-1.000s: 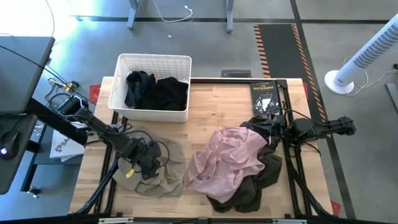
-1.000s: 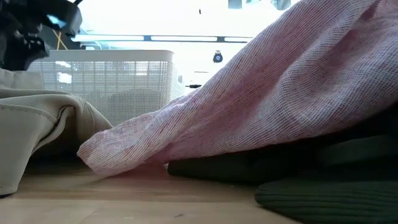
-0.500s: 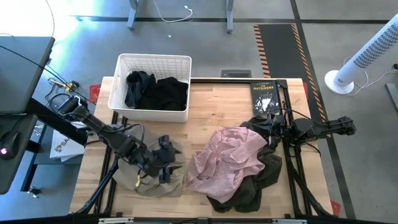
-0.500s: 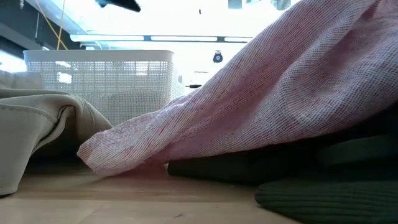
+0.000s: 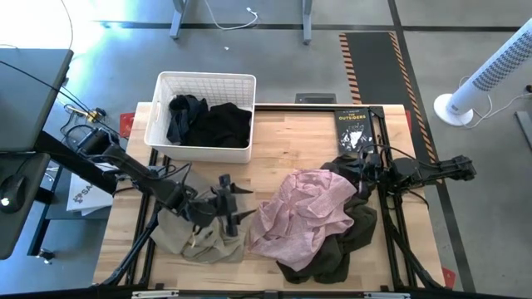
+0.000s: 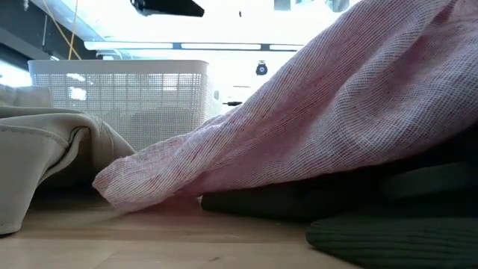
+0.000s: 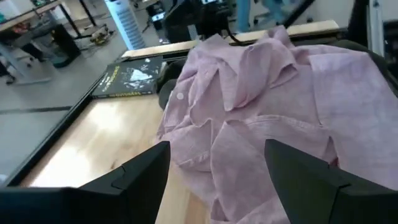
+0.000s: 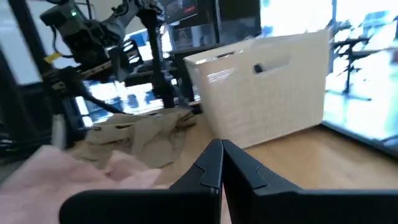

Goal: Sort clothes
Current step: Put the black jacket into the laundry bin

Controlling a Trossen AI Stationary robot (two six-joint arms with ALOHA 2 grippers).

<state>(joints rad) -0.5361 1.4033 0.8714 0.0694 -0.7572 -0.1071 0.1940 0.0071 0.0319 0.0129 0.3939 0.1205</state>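
- Leftmost, the khaki-beige garment (image 5: 199, 237) is seen crumpled at the table's (image 5: 291, 141) front left corner; its top edge is covered by the left arm in the high view, and in the low view only a folded seam and part of the fabric are shown, cut off at the frame edge.
- Left gripper (image 5: 234, 199) is held above the khaki-beige garment's right edge, fingers spread wide apart, nothing between them; pointed toward the light pink garment (image 5: 303, 212). In the low view only a dark sliver of it is caught at the top.
- White basket (image 5: 202, 83) is placed at the back left; the black garment (image 5: 220, 124) and a darker grey-navy piece (image 5: 184, 115) lie inside, but where one ends and the other begins cannot be made out.
- Light pink garment is spread at centre-right, draped over the dark olive-green garment (image 5: 345, 241); most of the olive one is hidden, only its right and front margins are exposed.
- Black book (image 5: 352, 129) is laid at the back right, its near end overlapped by the right arm.
- Right gripper (image 8: 219, 163) is parked at the right edge beside the pile, fingers pressed together, nothing held. From above it is largely lost against dark fabric and cabling.
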